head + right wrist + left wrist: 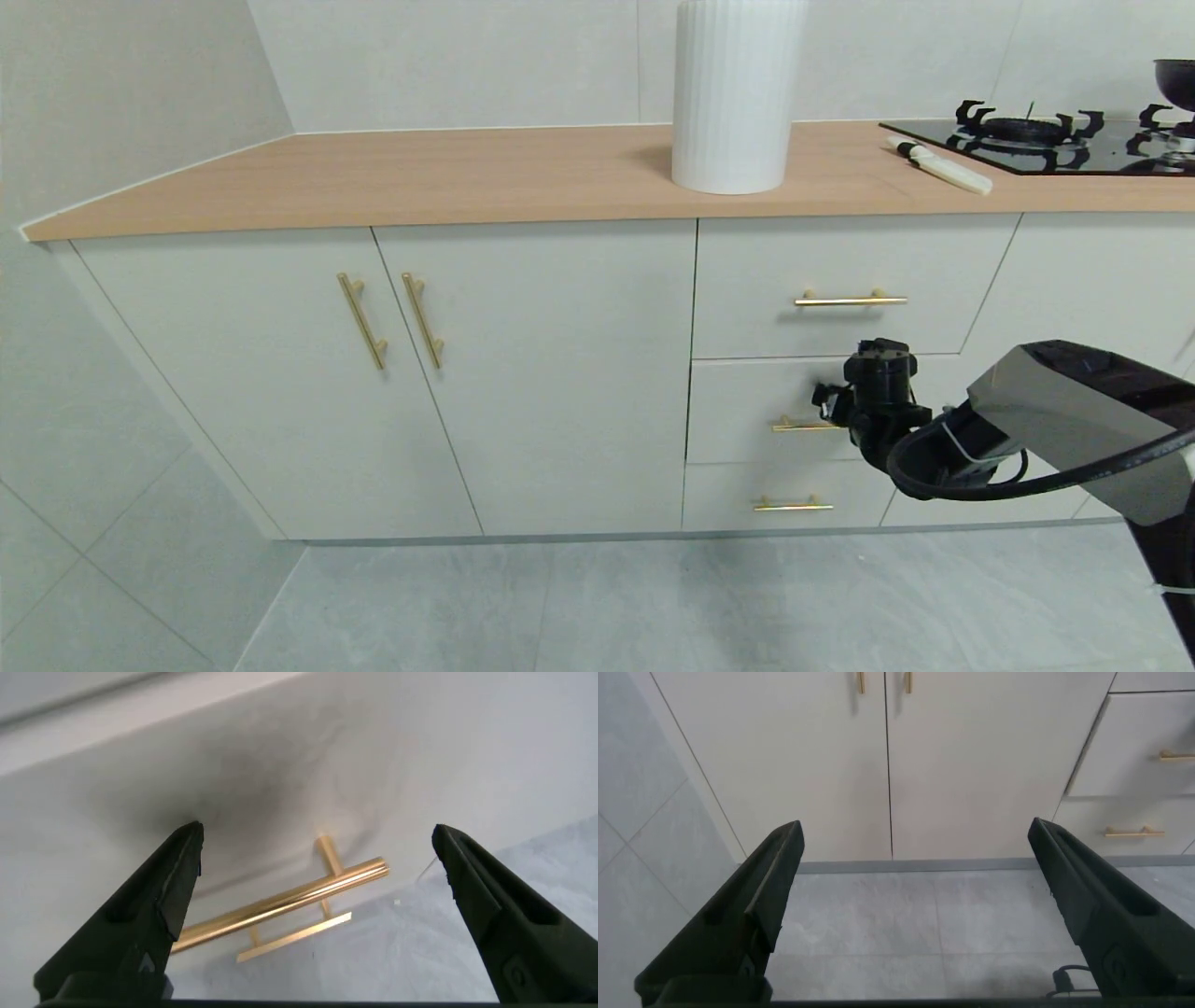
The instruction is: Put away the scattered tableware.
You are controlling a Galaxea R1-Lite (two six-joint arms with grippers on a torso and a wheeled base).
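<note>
A white-handled utensil (941, 167) lies on the wooden countertop (420, 177) beside the hob. Left of it stands a tall white ribbed container (738, 93). My right gripper (825, 405) is low in front of the drawer stack, right at the gold handle of the middle drawer (801, 427). In the right wrist view the right gripper (318, 838) is open, and the gold bar handle (290, 901) runs across the gap between its fingers, a little beyond the tips. My left gripper (915, 833) is open, holds nothing, and hangs over the grey floor facing the cabinet doors.
A black gas hob (1055, 140) fills the counter's right end. Two cabinet doors with gold handles (392, 317) sit left of the drawers. The top drawer (850, 300) and bottom drawer (794, 506) are closed. Grey tiled floor (560, 607) lies in front, and a wall closes off the left side.
</note>
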